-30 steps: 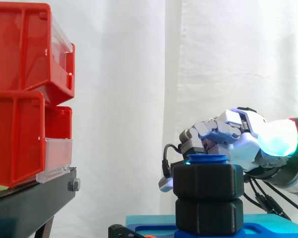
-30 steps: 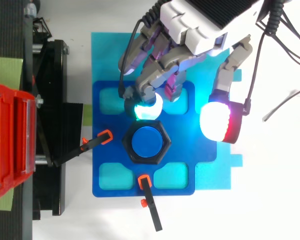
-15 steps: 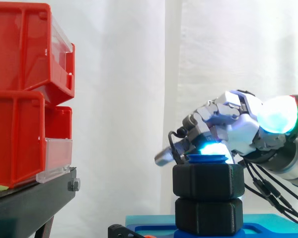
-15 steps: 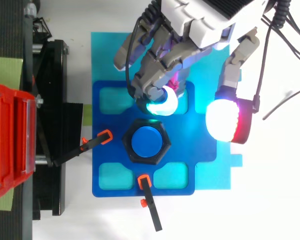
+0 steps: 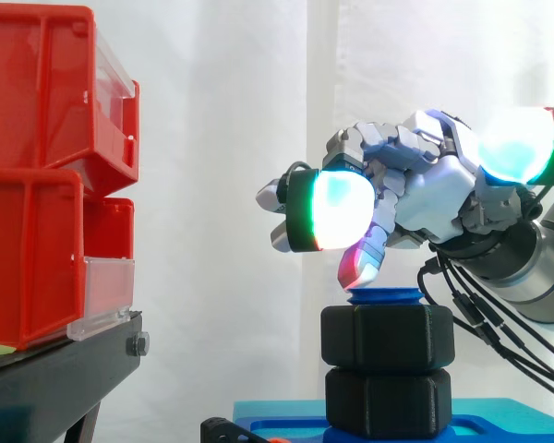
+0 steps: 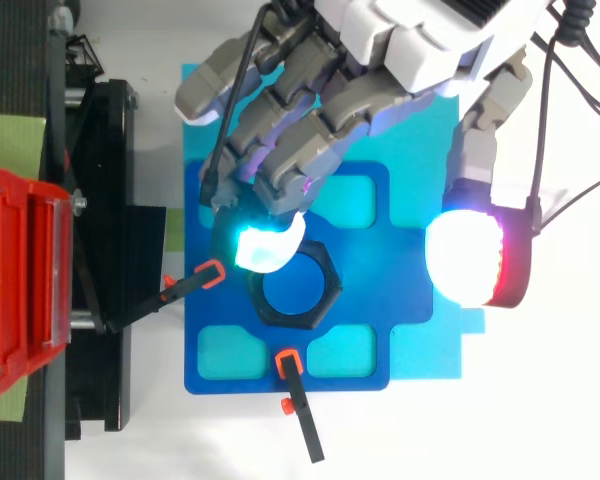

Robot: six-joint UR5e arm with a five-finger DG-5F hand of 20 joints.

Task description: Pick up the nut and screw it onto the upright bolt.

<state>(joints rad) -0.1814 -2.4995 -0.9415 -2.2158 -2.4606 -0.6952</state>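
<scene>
Two stacked: top nut (image 5: 388, 337) on bottom nut (image 5: 388, 401), both around the blue bolt (image 5: 384, 296), with the hand (image 5: 434, 198) loose above.
From the side, the hand hangs over the stack with its fingers loosely spread and gripping nothing, and a pink fingertip (image 5: 360, 268) sits just over the bolt's cap; red bins (image 5: 37, 175) stand well apart. From above, a cyan fingertip (image 6: 265, 245) overlaps the top nut's (image 6: 324, 310) rim on the blue plate (image 6: 360, 340); orange-tipped clamps (image 6: 195, 282) touch the plate's edges.

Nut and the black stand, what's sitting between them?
In the top view, a thin black clamp arm with an orange tip lies across the blue plate, between the black stand and the nut.
</scene>
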